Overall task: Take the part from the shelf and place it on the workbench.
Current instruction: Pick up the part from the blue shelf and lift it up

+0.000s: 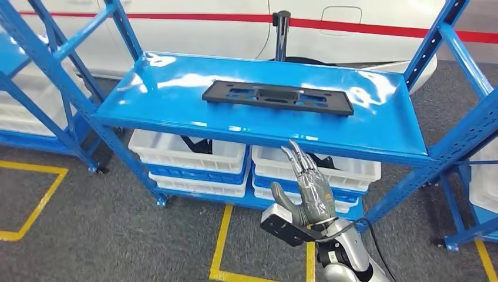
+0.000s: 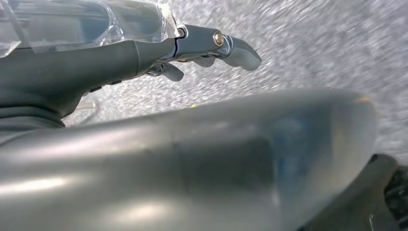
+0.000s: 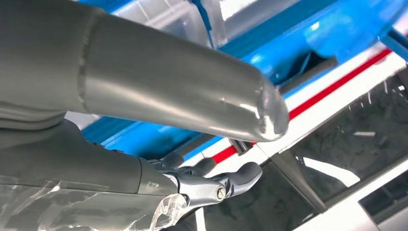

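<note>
The part [image 1: 277, 97] is a flat black rectangular plate with cut-outs, lying on the top level of the blue shelf [image 1: 170, 103], towards its middle and right. My right hand [image 1: 308, 188] is raised in front of and below the shelf's front edge, fingers stretched up and apart, holding nothing. In the right wrist view the right hand [image 3: 96, 163] is empty too, with the blue shelf [image 3: 337, 29] and a dark edge of the part [image 3: 308, 72] beyond it. My left hand [image 2: 96, 62] hangs over the grey floor, fingers [image 2: 221, 45] out, holding nothing.
White bins [image 1: 188, 150] [image 1: 352, 170] fill the shelf's lower level. More blue shelving stands at the left [image 1: 23, 70] and right [image 1: 481, 176]. A black post [image 1: 282, 35] stands behind the shelf before a white car with a red stripe. Yellow lines [image 1: 223, 235] mark the grey floor.
</note>
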